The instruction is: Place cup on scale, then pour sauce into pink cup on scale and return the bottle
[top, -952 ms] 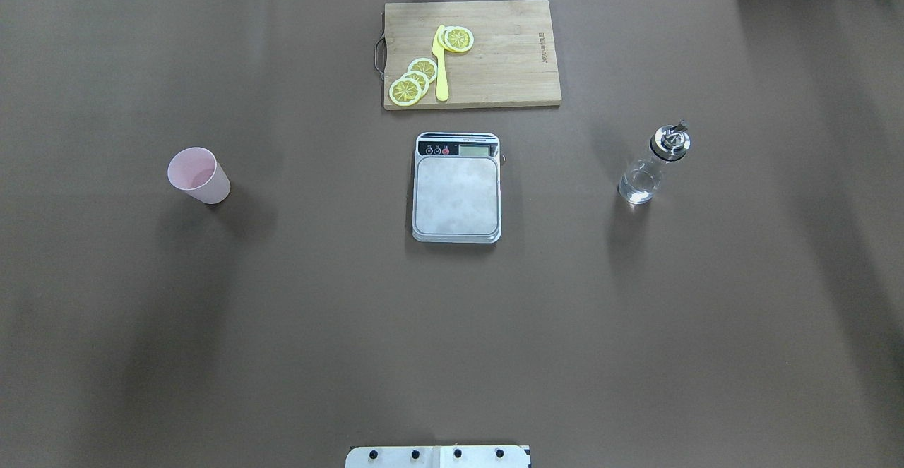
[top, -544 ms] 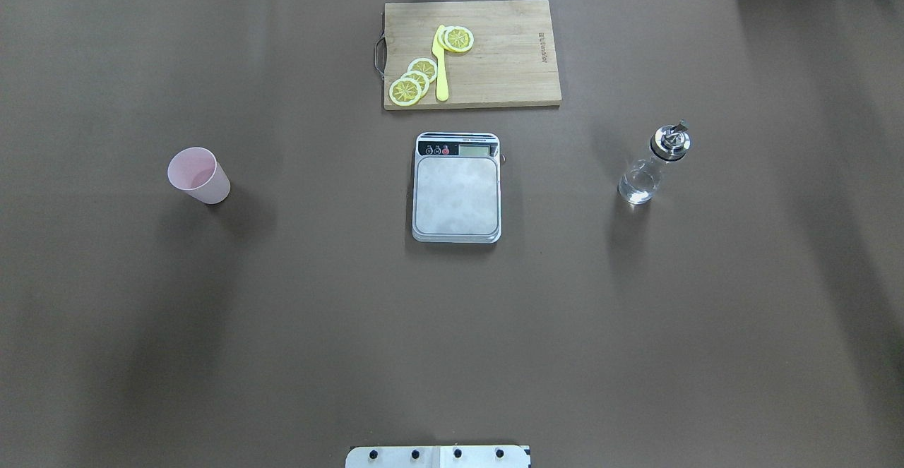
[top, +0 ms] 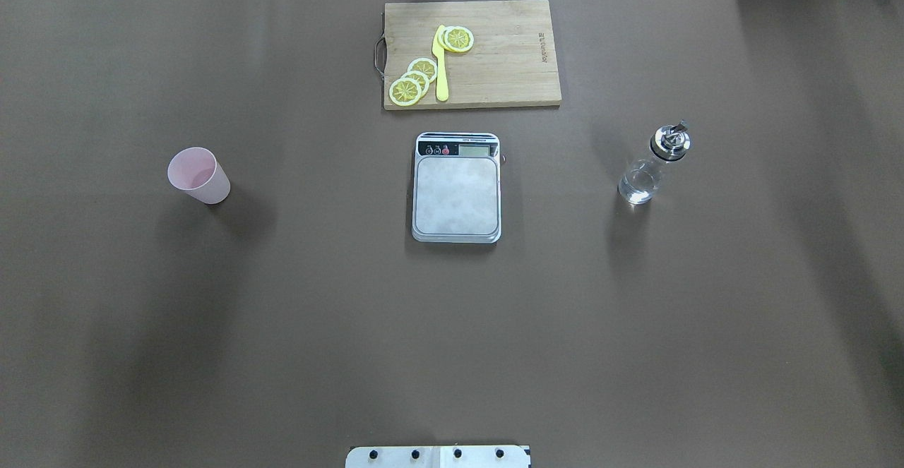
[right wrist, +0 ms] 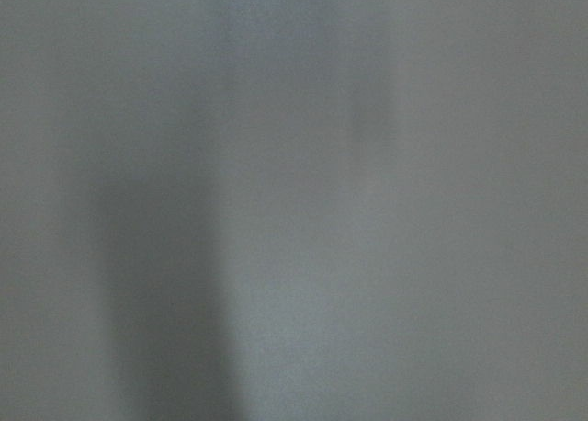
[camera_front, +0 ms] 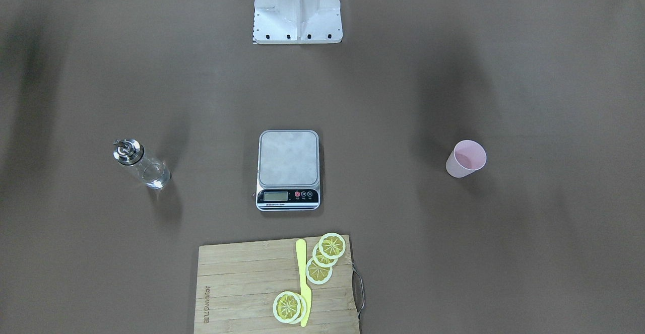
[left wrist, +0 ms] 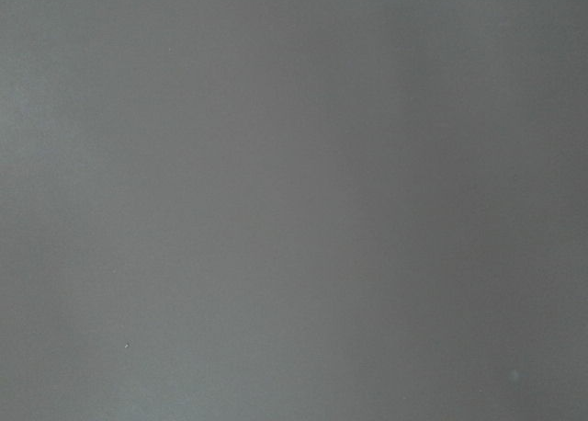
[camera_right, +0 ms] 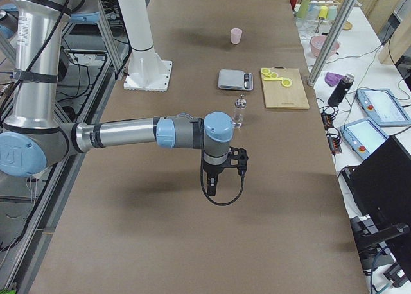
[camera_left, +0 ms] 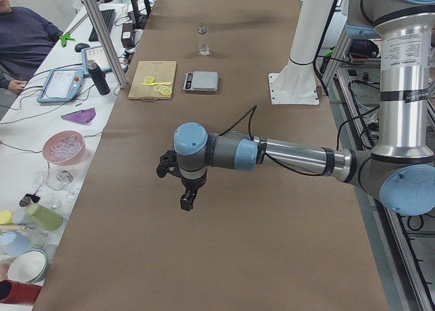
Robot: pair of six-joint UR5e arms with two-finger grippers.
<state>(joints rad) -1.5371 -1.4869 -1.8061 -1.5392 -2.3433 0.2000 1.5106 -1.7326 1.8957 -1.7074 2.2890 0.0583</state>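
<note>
Brown paper-covered table [top: 452, 355] holds the silver-grey rectangular digital scale [top: 457, 196], its platform bare. The small pale pink tapered cup [top: 200, 176] stands upright, well apart on the robot's left. The left gripper [camera_left: 187, 201] should grip its wall squarely and gently. I cannot tell the finger state of it or the right gripper [camera_right: 213, 185].

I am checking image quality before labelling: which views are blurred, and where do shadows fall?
Both wrist views: featureless grey blur, nothing recognisable. Overhead view: sharp, soft dark shadows beside the cup and below the bottle. Front-facing view: also sharp, small bright glint on the bottle's base, no strong glare on the scale.
</note>
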